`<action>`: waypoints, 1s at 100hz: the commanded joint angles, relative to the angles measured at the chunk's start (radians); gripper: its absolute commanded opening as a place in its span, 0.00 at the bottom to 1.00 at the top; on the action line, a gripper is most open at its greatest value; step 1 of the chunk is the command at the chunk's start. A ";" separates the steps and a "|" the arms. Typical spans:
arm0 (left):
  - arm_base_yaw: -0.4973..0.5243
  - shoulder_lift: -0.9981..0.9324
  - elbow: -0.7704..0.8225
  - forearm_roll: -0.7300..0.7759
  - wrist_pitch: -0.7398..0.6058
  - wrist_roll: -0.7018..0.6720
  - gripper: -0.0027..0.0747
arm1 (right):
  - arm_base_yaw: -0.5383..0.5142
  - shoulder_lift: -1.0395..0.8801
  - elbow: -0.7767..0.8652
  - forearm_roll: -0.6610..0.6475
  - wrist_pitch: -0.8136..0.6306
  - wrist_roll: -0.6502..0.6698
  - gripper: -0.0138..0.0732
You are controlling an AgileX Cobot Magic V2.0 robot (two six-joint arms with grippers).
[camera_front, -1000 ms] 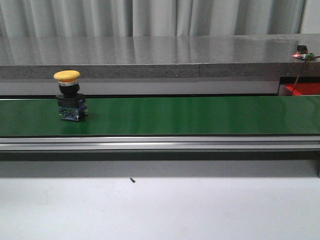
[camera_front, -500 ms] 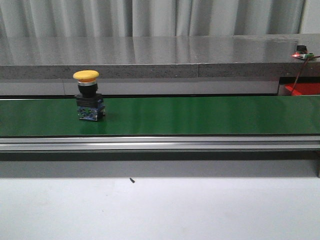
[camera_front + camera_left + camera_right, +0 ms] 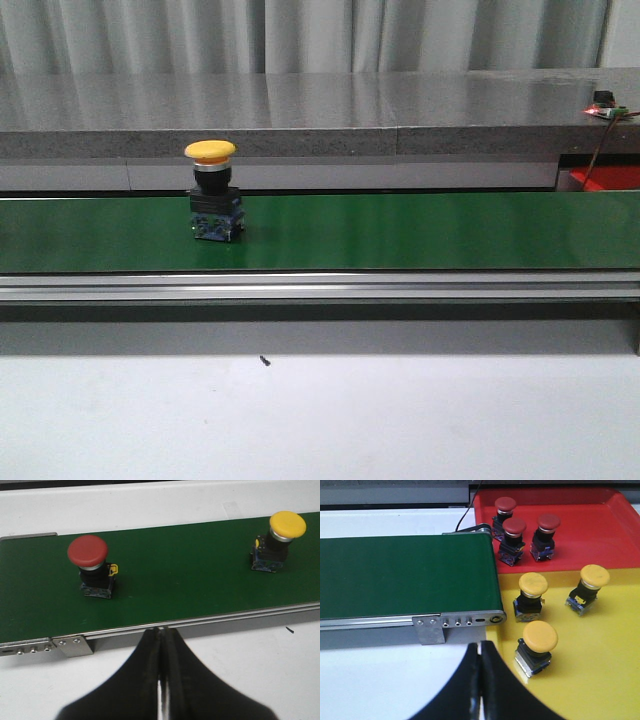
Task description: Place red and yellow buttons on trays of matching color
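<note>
Red tray (image 3: 610, 178) shows only its corner, cut off

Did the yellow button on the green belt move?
Yes. In the front view the yellow button slid to the right along the green belt, farther from the picture's left edge and closer to the seam in the gray ledge behind it.

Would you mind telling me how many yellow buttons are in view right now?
4. One stands on the belt at; three sit on the yellow tray. More may lie beyond the views.
</note>
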 commanded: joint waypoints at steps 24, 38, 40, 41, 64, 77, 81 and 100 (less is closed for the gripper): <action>0.002 -0.194 0.120 -0.018 -0.128 0.002 0.01 | 0.000 0.005 -0.027 0.000 -0.071 -0.004 0.02; 0.002 -0.242 0.145 -0.018 -0.128 0.002 0.01 | 0.000 0.005 -0.027 0.000 -0.071 -0.004 0.02; 0.002 -0.244 0.144 -0.018 -0.128 0.002 0.01 | 0.000 0.005 -0.027 0.000 -0.071 -0.004 0.02; 0.002 -0.246 0.144 -0.018 -0.126 0.002 0.01 | 0.000 0.005 -0.027 0.000 -0.071 -0.004 0.02; 0.002 -0.246 0.144 -0.018 -0.126 0.002 0.01 | 0.000 0.005 -0.027 0.000 -0.071 -0.004 0.02; 0.002 -0.246 0.144 -0.018 -0.126 0.002 0.01 | 0.000 0.005 -0.027 0.000 -0.071 -0.004 0.02; 0.002 -0.246 0.144 -0.018 -0.126 0.002 0.01 | 0.000 0.005 -0.027 0.000 -0.071 -0.004 0.02; 0.002 -0.246 0.144 -0.018 -0.126 0.002 0.01 | 0.000 0.005 -0.027 0.000 -0.071 -0.004 0.02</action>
